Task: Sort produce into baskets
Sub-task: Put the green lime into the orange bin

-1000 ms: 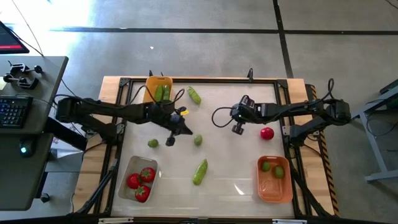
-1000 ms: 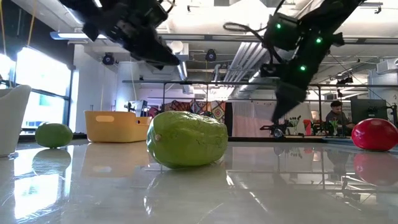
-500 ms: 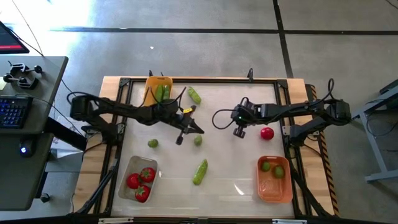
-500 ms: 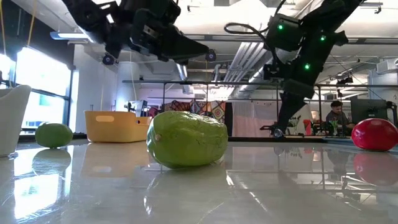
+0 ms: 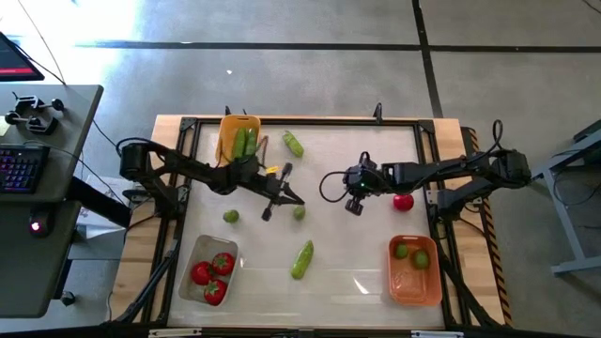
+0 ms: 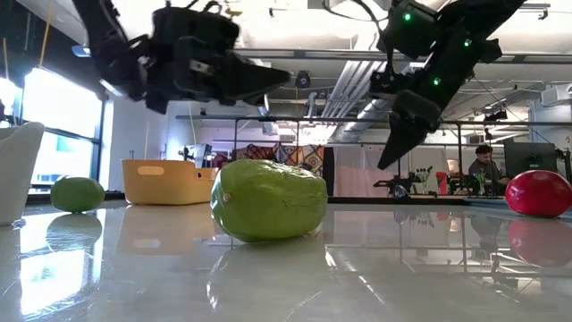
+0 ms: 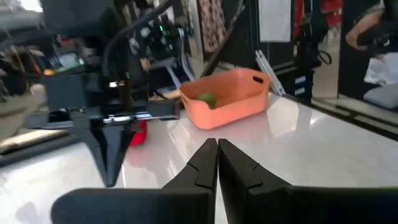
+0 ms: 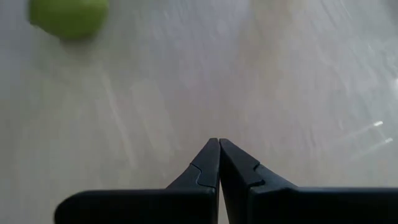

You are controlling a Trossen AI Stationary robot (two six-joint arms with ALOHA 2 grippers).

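One camera looks straight down on the whole bench (image 5: 366,272), another sits at bench-top level facing the room past a close cucumber (image 6: 268,199) (also seen from above), and each wrist camera looks forward along its own arm.

A green piece (image 8: 67,15) (lime or cucumber cannot be told) is cut off and blurred in the right wrist view.
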